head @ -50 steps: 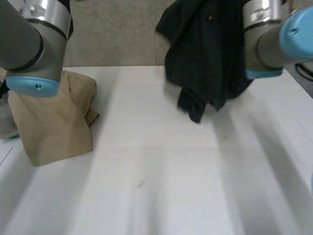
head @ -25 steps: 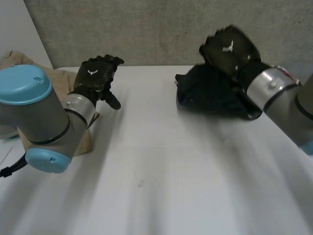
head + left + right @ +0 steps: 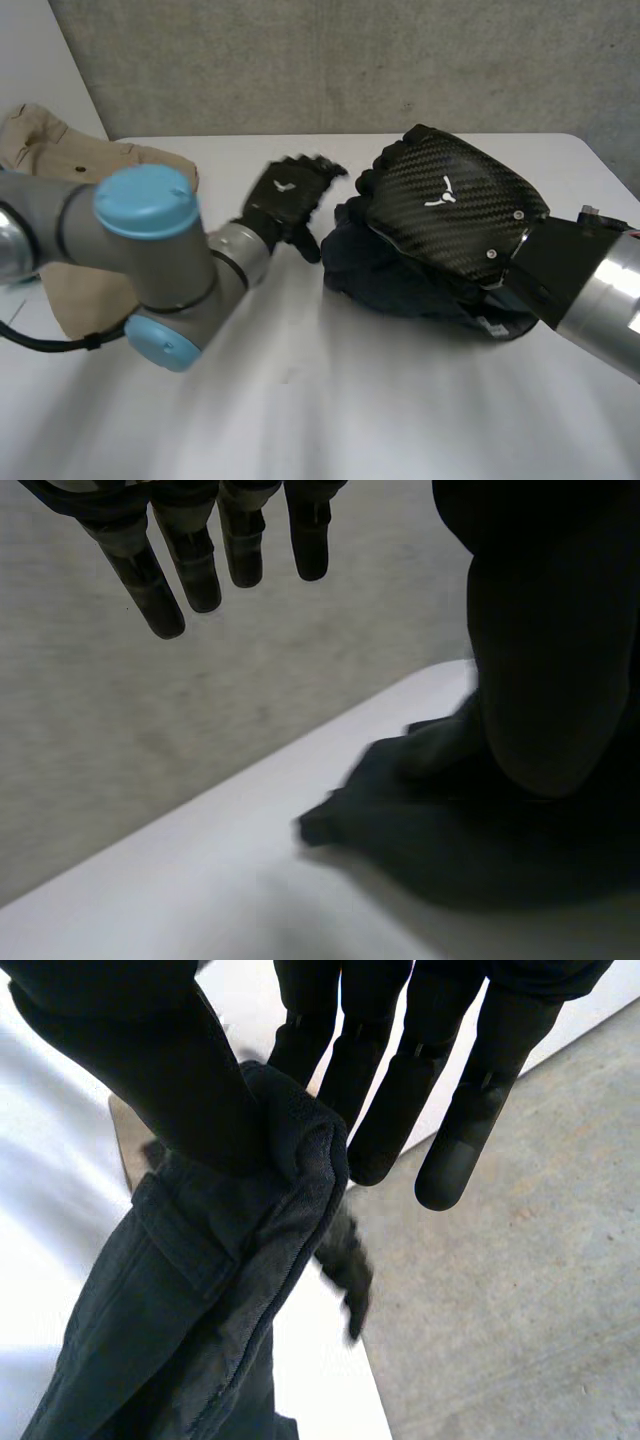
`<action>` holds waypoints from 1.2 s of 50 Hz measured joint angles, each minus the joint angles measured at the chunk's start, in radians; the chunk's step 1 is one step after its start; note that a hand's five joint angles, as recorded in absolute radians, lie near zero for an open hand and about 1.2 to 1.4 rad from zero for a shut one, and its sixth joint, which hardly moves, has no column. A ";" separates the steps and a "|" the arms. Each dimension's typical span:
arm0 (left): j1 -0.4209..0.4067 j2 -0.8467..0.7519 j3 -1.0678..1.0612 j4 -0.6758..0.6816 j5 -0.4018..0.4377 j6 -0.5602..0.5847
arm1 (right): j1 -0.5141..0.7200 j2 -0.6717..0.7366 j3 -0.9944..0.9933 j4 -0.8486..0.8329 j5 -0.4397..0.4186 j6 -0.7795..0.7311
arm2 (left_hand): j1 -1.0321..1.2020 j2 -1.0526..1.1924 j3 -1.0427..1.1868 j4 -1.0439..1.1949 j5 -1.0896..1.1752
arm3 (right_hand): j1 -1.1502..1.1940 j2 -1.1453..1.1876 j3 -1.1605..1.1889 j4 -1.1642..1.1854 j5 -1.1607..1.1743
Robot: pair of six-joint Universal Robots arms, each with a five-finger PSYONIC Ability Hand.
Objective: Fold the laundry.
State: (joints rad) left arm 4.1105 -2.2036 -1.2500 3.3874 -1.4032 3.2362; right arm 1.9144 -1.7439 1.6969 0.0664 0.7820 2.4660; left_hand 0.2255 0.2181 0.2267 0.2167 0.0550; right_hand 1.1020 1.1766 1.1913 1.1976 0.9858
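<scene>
white bench (image 3: pixel 330 420) | crumpled dark cloth garment (image 3: pixel 395 285), centre-right: light, limp, likely best taken at hem/corner, not the bunch | tan cloth garment (image 3: pixel 60 150), far left | right hand (image 3: pixel 450 215): thumb pinches dark fold against straight fingers | left hand (image 3: pixel 285 200): spread, empty, beside heap | 1 s ago garment hung upper right; now on bench, left hand moved in

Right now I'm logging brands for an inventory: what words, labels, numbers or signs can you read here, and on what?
No words or numbers are readable.
White three-pronged emblem, no letters: back of the black carbon-patterned right robot hand.
Small white mark, too blurred to read: back of the black left robot hand.
Crumpled dark cloth garment: no label visible.
</scene>
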 measured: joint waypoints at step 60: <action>0.084 0.119 0.191 0.089 -0.238 0.320 | 0.083 0.716 -0.695 -0.533 0.729 0.114 | 0.932 0.978 0.963 0.984 0.936 | 0.000 0.000 0.000 0.000 0.024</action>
State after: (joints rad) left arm 4.1945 -2.0842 -1.0593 3.4759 -1.6410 3.5557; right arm 1.9972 -1.0276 1.0020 -0.4662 1.5110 2.5797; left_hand 1.1579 1.1965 1.1894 1.2011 0.9914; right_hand 1.1020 1.1766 1.1914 1.1977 1.0097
